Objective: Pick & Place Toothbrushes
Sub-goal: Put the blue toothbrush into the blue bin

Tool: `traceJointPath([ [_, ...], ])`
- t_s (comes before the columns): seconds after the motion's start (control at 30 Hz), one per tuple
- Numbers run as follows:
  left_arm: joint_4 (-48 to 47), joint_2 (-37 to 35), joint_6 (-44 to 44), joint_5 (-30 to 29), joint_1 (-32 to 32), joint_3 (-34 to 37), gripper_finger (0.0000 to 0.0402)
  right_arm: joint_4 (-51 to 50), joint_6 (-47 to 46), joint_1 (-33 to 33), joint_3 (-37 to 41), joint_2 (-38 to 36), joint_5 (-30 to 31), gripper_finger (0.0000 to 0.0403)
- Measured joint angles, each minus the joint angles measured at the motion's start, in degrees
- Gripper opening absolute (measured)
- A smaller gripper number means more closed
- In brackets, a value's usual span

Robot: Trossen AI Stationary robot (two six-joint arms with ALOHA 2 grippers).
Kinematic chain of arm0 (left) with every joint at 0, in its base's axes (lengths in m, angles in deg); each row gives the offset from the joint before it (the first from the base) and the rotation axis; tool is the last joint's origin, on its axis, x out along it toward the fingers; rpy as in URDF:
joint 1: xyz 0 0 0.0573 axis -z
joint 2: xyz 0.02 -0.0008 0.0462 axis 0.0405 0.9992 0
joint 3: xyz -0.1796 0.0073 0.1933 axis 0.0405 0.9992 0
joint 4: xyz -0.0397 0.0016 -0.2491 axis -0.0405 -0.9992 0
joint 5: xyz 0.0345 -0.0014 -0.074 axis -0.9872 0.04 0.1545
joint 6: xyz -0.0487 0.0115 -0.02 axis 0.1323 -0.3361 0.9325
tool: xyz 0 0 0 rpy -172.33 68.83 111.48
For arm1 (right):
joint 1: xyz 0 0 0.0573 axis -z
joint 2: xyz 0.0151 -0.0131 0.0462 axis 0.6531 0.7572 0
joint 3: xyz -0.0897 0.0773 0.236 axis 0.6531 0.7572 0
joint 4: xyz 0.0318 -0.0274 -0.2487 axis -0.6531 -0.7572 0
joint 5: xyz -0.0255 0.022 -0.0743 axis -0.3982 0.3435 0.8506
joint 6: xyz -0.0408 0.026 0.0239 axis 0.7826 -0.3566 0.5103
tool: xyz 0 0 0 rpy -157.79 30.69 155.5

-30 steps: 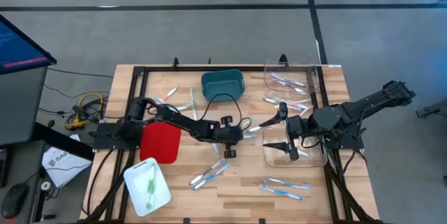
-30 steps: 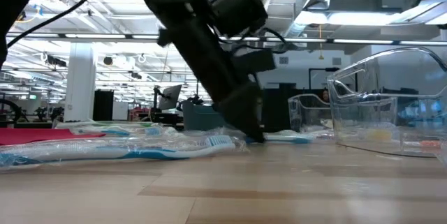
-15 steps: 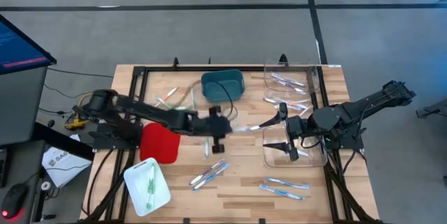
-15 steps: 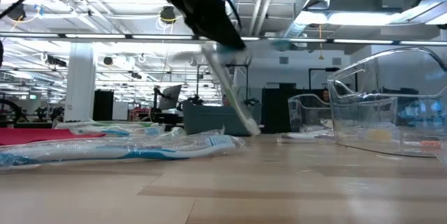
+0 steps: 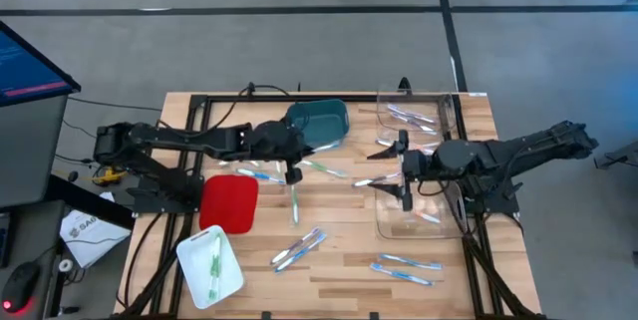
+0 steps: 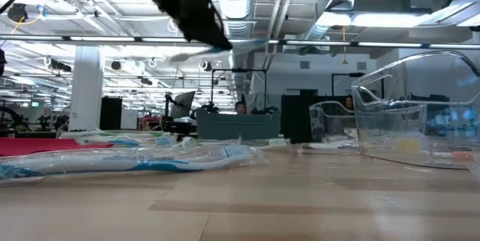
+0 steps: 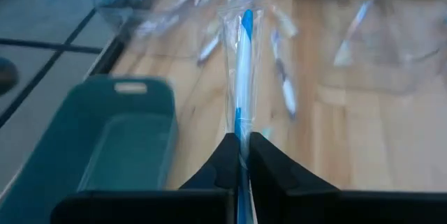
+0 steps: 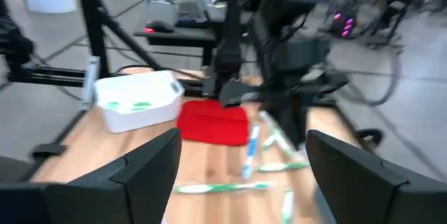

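Observation:
My left gripper [image 5: 295,163] hangs over the table just near of the teal bin [image 5: 319,121], shut on a blue toothbrush in a clear wrapper [image 7: 244,63]. The brush sticks out toward the right [image 5: 324,168]. In the low view the gripper [image 6: 202,16] is high above the tabletop. Other wrapped toothbrushes lie flat on the wood at the middle [image 5: 299,247], near right [image 5: 407,265] and far left [image 5: 249,139]. My right gripper [image 5: 397,165] stands open above the left rim of a clear container [image 5: 424,210], its fingers wide apart [image 8: 244,182] around nothing. My left gripper pinches one end of the wrapped blue toothbrush [image 7: 241,130] between its two fingers. The brush runs on forward along the line of the fingers, which slant down toward the table's right. It is lifted clear of the table and lies nearly level.
A flat red mat [image 5: 228,203] and a white bin [image 5: 210,265] holding green toothbrushes stand near left. A second clear container [image 5: 419,116] with toothbrushes stands far right. A pale toothbrush [image 5: 295,200] lies just below my left gripper. A black frame edges the table.
My left gripper has risen from the tabletop and drawn back toward the far left, toward the teal bin, still shut. The blue toothbrush has come off the wood with it, first hanging steeply, now nearly level. My right gripper has swung a little toward the far edge, still open.

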Motion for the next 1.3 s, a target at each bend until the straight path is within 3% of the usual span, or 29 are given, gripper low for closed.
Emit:
traceJointPath([
  [0.2,5.4,0.0,-2.7,-0.6,-3.9,2.4,0.0006,1.0,9.1,4.5,0.0,0.0,-0.3,0.0301],
  [0.37,10.1,0.5,-6.7,-0.2,-7.3,2.4,0.0006,0.3,15.5,10.3,0.1,2.8,-6.0,0.0301],
  [0.6,17.3,6.5,-8.5,5.8,-15.4,-1.1,0.0006,2.5,19.7,20.1,0.0,6.7,-7.7,0.0301],
  [0.73,17.1,14.6,-5.6,9.5,-18.6,-6.7,0.0006,3.8,19.9,24.0,0.0,6.7,-9.0,0.0301],
  [0.9,12.9,23.6,-2.4,10.0,-18.6,-12.5,0.0006,4.7,21.1,26.6,0.0,6.7,-15.6,0.0301],
  [1.1,9.6,25.8,-0.2,5.3,-18.2,-13.4,0.0006,2.2,20.7,28.0,0.0,6.7,-17.9,0.0301],
  [1.3,8.8,26.0,1.7,5.3,-18.7,-13.4,0.0006,0.7,20.1,28.3,0.0,6.7,-18.1,0.0302],
])
